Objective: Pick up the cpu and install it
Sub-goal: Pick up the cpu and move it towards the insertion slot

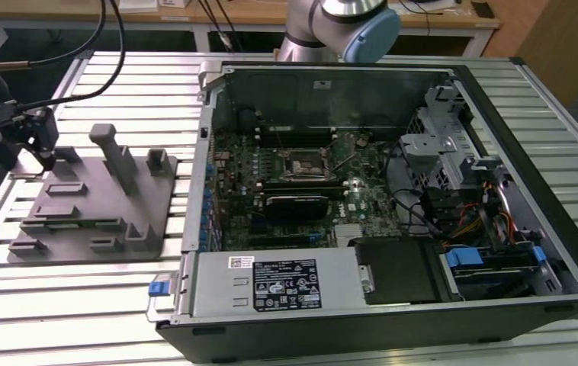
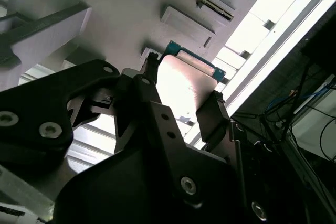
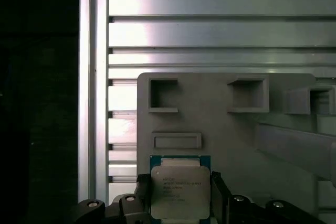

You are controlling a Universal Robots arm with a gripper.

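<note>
The cpu [image 3: 180, 190] is a small square chip with a silvery top plate and a green-blue edge. It is held over a corner of the grey holder plate [image 3: 226, 129], between the two black fingers [image 3: 143, 195] of my gripper [image 3: 180, 199]. In the second wrist view the fingers [image 2: 212, 114] press against opposite edges of the cpu [image 2: 184, 85]. In the exterior view my gripper [image 1: 49, 158] hangs over the far corner of the holder plate [image 1: 96, 202], at the exterior view's left. The black motherboard socket [image 1: 300, 166] sits inside the opened computer case [image 1: 533, 229].
The holder plate carries raised blocks and an upright post [image 1: 114, 156]. Theplate and the case rest on a slatted aluminium table [image 1: 75, 305]. Cables [image 1: 106, 53] run from the arm at the exterior view's left. The case's wall [image 1: 206, 152] stands between plate and motherboard.
</note>
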